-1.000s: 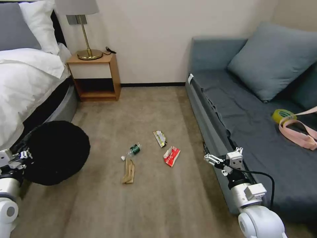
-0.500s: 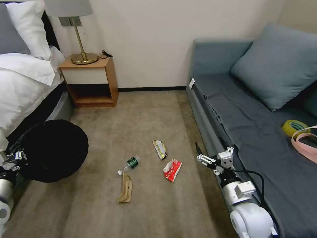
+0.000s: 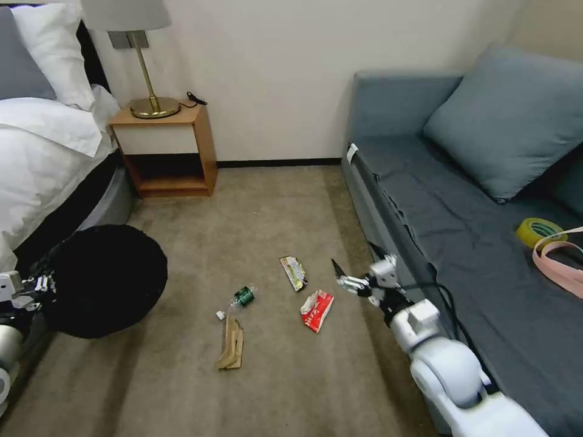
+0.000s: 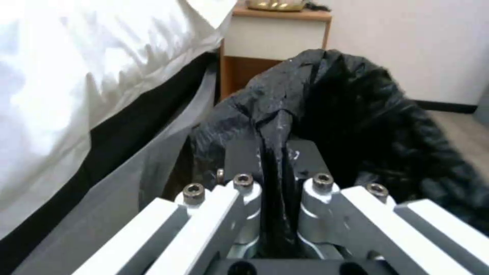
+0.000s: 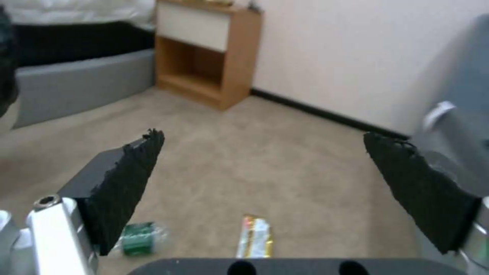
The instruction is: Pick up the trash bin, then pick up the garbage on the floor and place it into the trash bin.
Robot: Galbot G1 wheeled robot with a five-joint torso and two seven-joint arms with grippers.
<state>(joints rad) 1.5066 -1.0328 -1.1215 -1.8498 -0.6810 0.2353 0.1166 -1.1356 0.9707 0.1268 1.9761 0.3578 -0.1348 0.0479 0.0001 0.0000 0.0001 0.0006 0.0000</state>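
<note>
Jaws of the left gripper point(image 4: 277, 191) are clenched on a fold of black bag at the trash bin's point(image 3: 103, 279) rim, bin held low beside the bed point(image 3: 42, 152), its mouth facing up & fwd of the jaws.

Litter sits on the floor point(image 3: 267, 376) between the two arms. Going left→right: crumpled brown paper bag point(image 3: 231, 349), long axis running roughly away from the robot; clear bottle w/ green label point(image 3: 242, 297) just beyond it, lying slantwise; yellow-green foil wrapper point(image 3: 294, 272); red-white wrapper point(image 3: 316, 309).

Right gripper point(image 3: 344, 274) hangs w/ jaws spread wide, nothing between them, above the floor by the sofa point(image 3: 461, 200) front. Red-white wrapper lies just below & slightly left of these jaws, closest of the four; foil wrapper is a bit farther left. Right arm is clearly the nearer one, moving left toward the litter. From the right wrist the bottle point(image 5: 138, 237) & foil wrapper point(image 5: 255, 236) show ahead between the jaws, while the red-white wrapper is hidden under the gripper body.

Bin's white base is hard to make out under the bag.
</note>
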